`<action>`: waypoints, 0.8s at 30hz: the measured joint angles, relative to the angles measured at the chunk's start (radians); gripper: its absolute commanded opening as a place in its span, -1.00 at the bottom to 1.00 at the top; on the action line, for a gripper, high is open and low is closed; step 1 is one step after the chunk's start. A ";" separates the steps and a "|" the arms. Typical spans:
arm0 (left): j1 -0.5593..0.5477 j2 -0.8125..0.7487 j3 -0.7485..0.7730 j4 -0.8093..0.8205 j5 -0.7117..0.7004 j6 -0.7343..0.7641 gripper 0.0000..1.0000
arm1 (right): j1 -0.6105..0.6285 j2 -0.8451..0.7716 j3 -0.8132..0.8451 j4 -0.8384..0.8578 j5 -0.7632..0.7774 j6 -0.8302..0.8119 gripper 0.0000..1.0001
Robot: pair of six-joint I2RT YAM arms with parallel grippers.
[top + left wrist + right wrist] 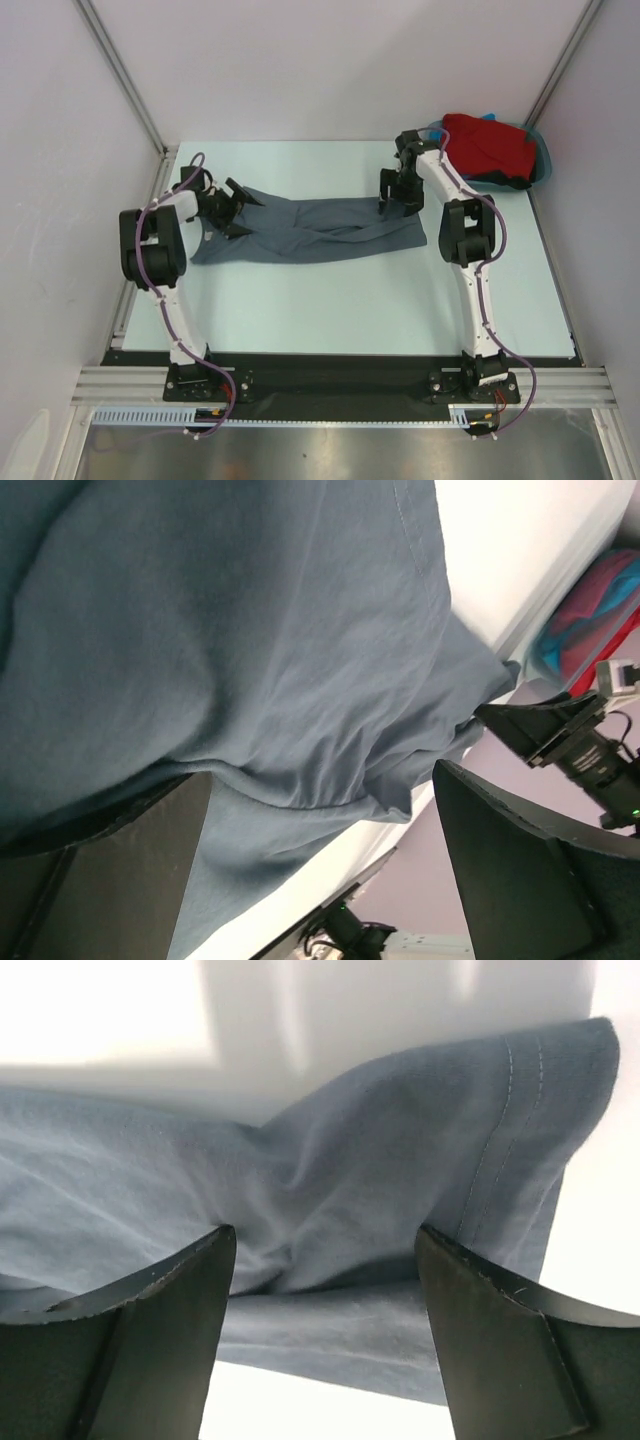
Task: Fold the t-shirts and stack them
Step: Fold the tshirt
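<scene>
- Your left gripper (228, 208) is pointing right at the grey shirt's (310, 232) left end, jaws wide.
- Your right gripper (397, 198) is pointing down, straddling its right hem, jaws apart.

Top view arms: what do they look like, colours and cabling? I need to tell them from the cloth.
The left arm and right arm have white links, bulky black joint housings and a purple cable looping alongside. The left claw and right claw are black, with broad wedge-shaped fingers.

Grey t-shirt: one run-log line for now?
grey t-shirt: rumpled on table | left gripper: open, left end | right gripper: open, right end | red t-shirt: in tub
</scene>
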 measured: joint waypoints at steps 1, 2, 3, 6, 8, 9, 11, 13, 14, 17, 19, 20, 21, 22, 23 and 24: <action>0.000 0.008 0.011 -0.006 0.003 -0.004 1.00 | 0.003 0.000 -0.002 0.001 0.010 0.000 0.60; 0.000 0.016 0.023 -0.017 0.004 -0.007 1.00 | 0.006 -0.002 -0.007 0.003 0.018 0.002 0.61; 0.000 0.021 0.031 -0.026 0.007 -0.008 1.00 | 0.011 -0.008 -0.021 0.012 0.030 0.002 0.62; 0.000 0.022 0.035 -0.042 0.004 -0.004 1.00 | 0.024 -0.049 -0.095 0.051 0.072 0.007 0.62; 0.000 0.022 0.036 -0.051 0.001 0.002 1.00 | 0.034 -0.082 -0.156 0.068 0.097 0.012 0.63; 0.000 0.022 0.035 -0.052 0.000 0.002 1.00 | 0.039 -0.101 -0.193 0.081 0.106 0.014 0.63; 0.000 0.018 0.029 -0.048 -0.002 0.003 1.00 | 0.045 -0.141 -0.264 0.090 0.115 0.022 0.63; 0.004 0.010 0.018 -0.047 -0.006 0.005 1.00 | 0.050 -0.175 -0.328 0.111 0.123 0.030 0.63; 0.006 0.009 0.016 -0.048 -0.006 0.011 1.00 | 0.053 -0.192 -0.357 0.117 0.127 0.034 0.63; 0.012 0.009 0.026 -0.072 -0.008 0.031 1.00 | 0.063 -0.236 -0.435 0.142 0.133 0.040 0.63; 0.016 0.016 0.055 -0.120 -0.021 0.057 0.99 | 0.071 -0.262 -0.480 0.153 0.138 0.043 0.64; 0.018 0.026 0.079 -0.146 -0.032 0.073 1.00 | 0.075 -0.277 -0.506 0.163 0.140 0.045 0.64; 0.021 0.039 0.109 -0.175 -0.042 0.089 1.00 | 0.080 -0.291 -0.532 0.163 0.139 0.047 0.64; 0.024 0.058 0.146 -0.207 -0.053 0.106 0.99 | 0.086 -0.307 -0.558 0.165 0.141 0.049 0.64; 0.026 0.081 0.189 -0.242 -0.063 0.122 1.00 | 0.092 -0.320 -0.580 0.164 0.140 0.050 0.64; 0.028 0.100 0.225 -0.271 -0.065 0.133 0.99 | 0.101 -0.334 -0.606 0.160 0.139 0.052 0.64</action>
